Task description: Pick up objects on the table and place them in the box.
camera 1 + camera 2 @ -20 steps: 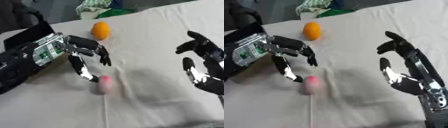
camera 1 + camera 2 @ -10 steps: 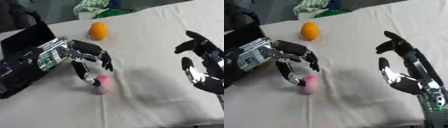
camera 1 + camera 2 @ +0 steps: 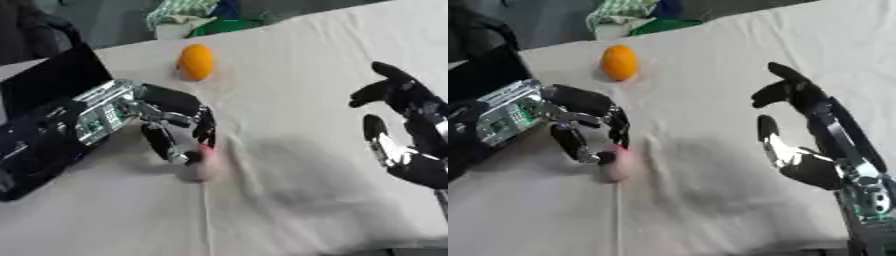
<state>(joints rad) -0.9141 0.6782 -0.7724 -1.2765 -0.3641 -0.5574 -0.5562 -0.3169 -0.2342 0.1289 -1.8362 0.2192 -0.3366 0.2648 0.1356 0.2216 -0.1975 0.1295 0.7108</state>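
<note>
Right hand [image 3: 815, 150] idle at near right, palm open, fingers up and relaxed, nothing in it. Small pink object [image 3: 203, 166] on the white cloth-covered table [image 3: 289, 90], left of centre. Left hand [image 3: 175, 120] directly over it, fingers and thumb curled down around it, tips touching; it rests on the cloth. Farther back, an orange fruit [image 3: 196, 62] sits alone. Green and checked fabric [image 3: 188, 12] at the far edge.

L hand [image 3: 579, 120] fingers [image 3: 570, 142] curled over pink object [image 3: 616, 162]; R hand [image 3: 811, 150] open.
</note>
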